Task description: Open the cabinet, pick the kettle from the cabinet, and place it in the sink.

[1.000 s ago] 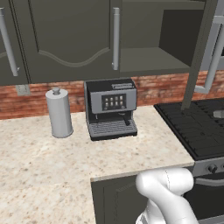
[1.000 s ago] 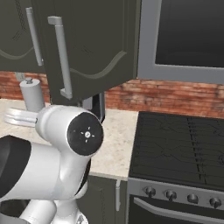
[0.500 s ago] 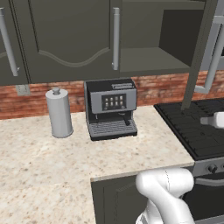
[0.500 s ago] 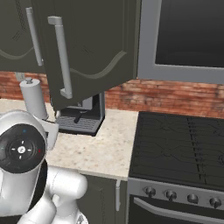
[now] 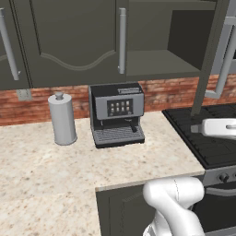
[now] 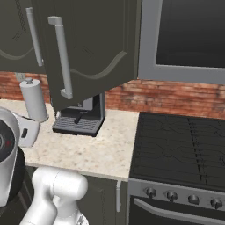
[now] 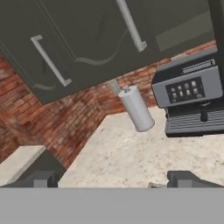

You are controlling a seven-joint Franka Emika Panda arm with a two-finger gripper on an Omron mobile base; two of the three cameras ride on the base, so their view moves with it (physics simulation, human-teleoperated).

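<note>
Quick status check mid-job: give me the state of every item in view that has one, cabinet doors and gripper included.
cabinet: right door swung open, visible shelf part bare; left door shut.
gripper: open, holding nothing, fingertips apart over the counter.
grey cylinder with knob: upright on the counter, left of the coffee machine.
coffee machine: upright against the brick wall, drip tray bare.
stove: burners bare.

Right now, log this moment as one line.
dark grey-green wall cabinet: door open, shelf bare | end effector: open, holding nothing | tall grey cylinder: on counter
</note>
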